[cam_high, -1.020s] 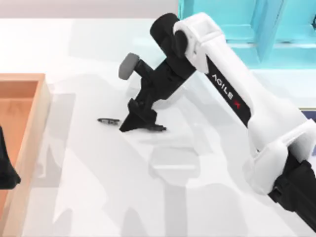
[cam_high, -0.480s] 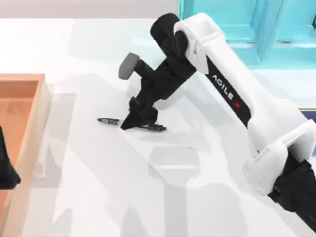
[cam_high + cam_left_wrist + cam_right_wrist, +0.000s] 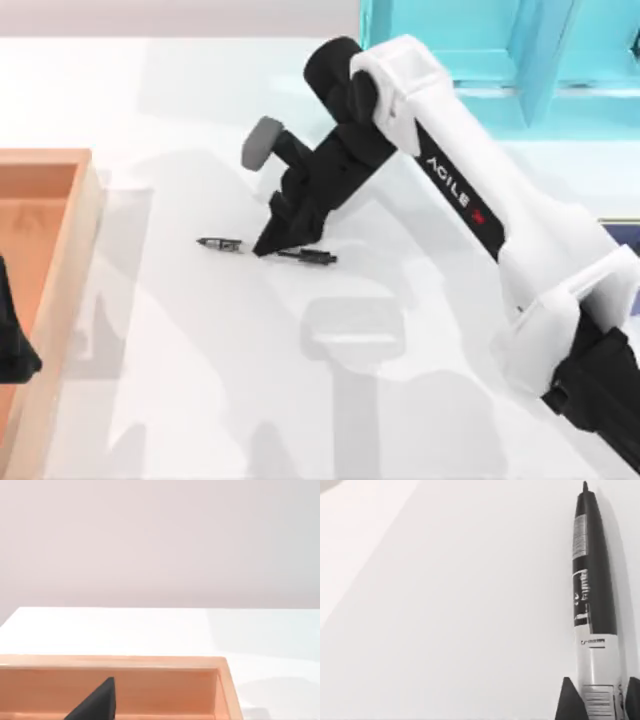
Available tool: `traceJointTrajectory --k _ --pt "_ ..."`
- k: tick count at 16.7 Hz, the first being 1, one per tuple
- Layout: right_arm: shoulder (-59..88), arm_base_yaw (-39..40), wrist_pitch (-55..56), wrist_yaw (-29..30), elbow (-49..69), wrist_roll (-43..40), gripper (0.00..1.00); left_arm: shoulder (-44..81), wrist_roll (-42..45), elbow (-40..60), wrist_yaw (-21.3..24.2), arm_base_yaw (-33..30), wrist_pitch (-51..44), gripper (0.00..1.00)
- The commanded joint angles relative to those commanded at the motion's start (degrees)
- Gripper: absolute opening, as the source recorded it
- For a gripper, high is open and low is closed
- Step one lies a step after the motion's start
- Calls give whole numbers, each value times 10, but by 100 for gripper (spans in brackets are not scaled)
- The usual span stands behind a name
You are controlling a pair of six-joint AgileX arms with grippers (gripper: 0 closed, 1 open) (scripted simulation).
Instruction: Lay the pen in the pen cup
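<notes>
The pen [image 3: 222,244] lies flat on the white table near its middle, with a black tip, a pale barrel and a black clip end [image 3: 318,258]. My right gripper [image 3: 271,246] reaches down onto the pen's middle and is shut on it. In the right wrist view the pale barrel [image 3: 598,660] sits tight between the two black fingertips [image 3: 567,704]. A sliver of the periwinkle pen cup [image 3: 628,236] with a gold rim peeks out at the table's right edge, mostly hidden behind my right arm. My left gripper [image 3: 12,340] is parked over the wooden tray at the far left.
A large wooden tray [image 3: 88,215] stands along the left edge and appears in the left wrist view as the tray wall [image 3: 150,662]. A big cyan shelf unit [image 3: 500,50] fills the back right. My right arm stretches diagonally across the table's right half.
The right gripper's fingers have drawn together around the pen's middle, from a wide stance to a narrow one. The pen has stayed in place, and the left arm has not moved.
</notes>
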Motion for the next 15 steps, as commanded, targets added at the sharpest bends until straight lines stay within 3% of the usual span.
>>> traceJointTrajectory --k 10,15 --pt "-25 -8 5 3 6 -4 0 0 0 0 0 0 0 100" --pt "-105 -12 50 13 -84 17 0 0 0 0 0 0 0 100"
